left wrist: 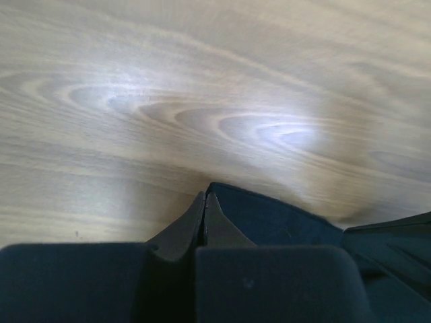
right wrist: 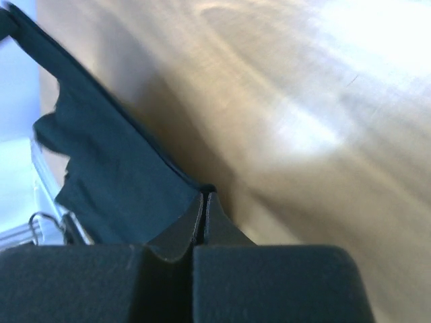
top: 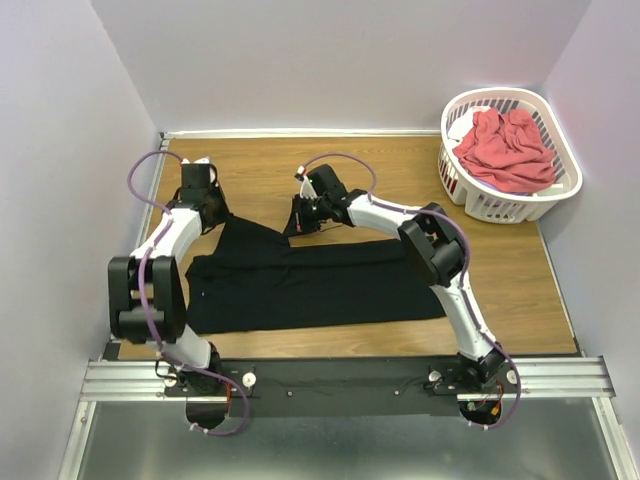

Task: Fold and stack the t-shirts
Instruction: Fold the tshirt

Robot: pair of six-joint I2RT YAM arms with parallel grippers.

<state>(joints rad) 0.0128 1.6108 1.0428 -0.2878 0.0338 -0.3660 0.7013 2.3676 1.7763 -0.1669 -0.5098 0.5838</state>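
A black t-shirt (top: 310, 280) lies spread across the middle of the wooden table, its far edge pulled up into two peaks. My left gripper (top: 213, 213) is shut on the left peak. In the left wrist view the jaws (left wrist: 205, 196) are pressed together with the black cloth (left wrist: 283, 219) starting right at their tips. My right gripper (top: 298, 222) is shut on the right peak. The right wrist view shows that gripper (right wrist: 204, 195) closed over the hem of the black cloth (right wrist: 114, 168). A coral-red t-shirt (top: 505, 150) lies crumpled in the basket.
A white slotted laundry basket (top: 563, 188) stands at the far right corner of the table (top: 400, 170). Walls close the table in at the back and on both sides. A metal rail (top: 560, 375) with the arm bases runs along the near edge.
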